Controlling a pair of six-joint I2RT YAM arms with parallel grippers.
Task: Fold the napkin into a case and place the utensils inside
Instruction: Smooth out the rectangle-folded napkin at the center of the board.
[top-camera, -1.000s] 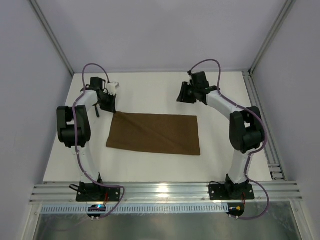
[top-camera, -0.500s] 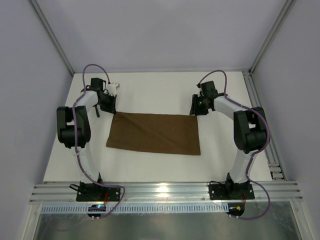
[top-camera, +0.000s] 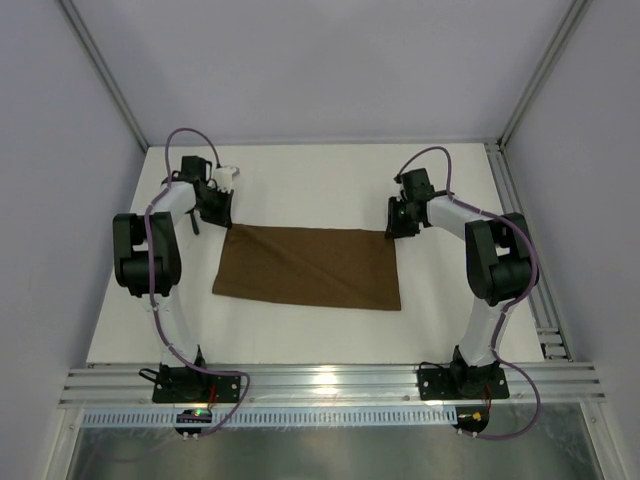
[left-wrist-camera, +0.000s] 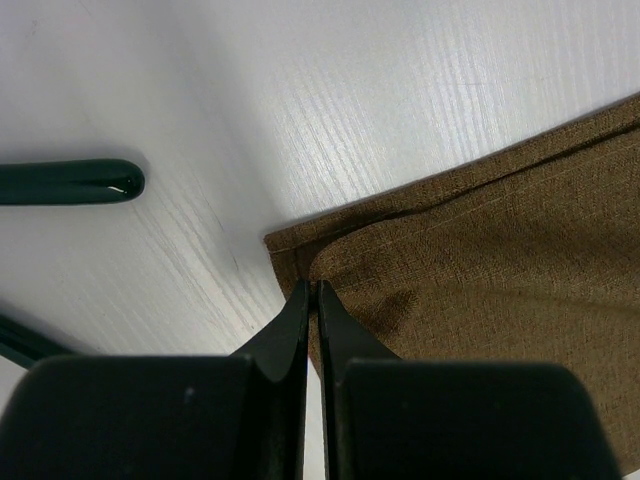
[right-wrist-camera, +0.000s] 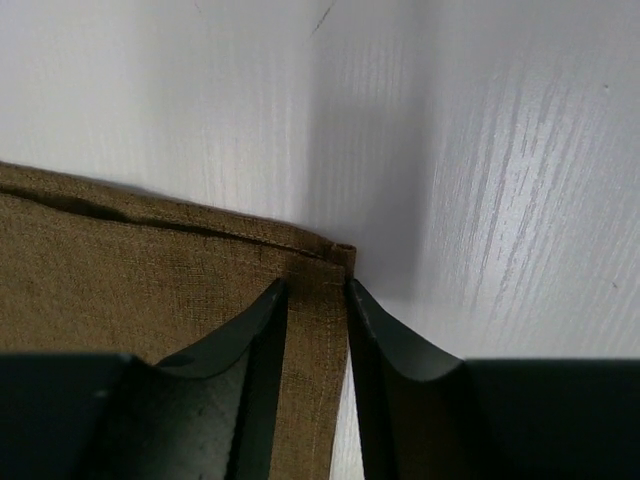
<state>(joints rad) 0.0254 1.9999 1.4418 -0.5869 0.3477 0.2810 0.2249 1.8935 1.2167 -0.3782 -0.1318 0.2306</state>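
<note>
The brown napkin (top-camera: 310, 266) lies flat on the white table as a wide rectangle. My left gripper (top-camera: 226, 222) is at its far left corner and is shut on that corner's hem (left-wrist-camera: 300, 258). My right gripper (top-camera: 392, 230) is down at the far right corner. It is open, with the jaws straddling the cloth's side edge (right-wrist-camera: 318, 300). The case does not show. Two thin black utensil handles (left-wrist-camera: 70, 182) lie on the table just left of the left gripper, and their heads are out of view.
A white object (top-camera: 226, 173) sits by the left arm at the back left. Metal rails (top-camera: 330, 385) run along the near edge and another rail (top-camera: 520, 230) down the right side. Grey walls enclose the table.
My right gripper has moved from the back of the table down and right to the napkin's far right corner. The left gripper and the napkin have not moved.
</note>
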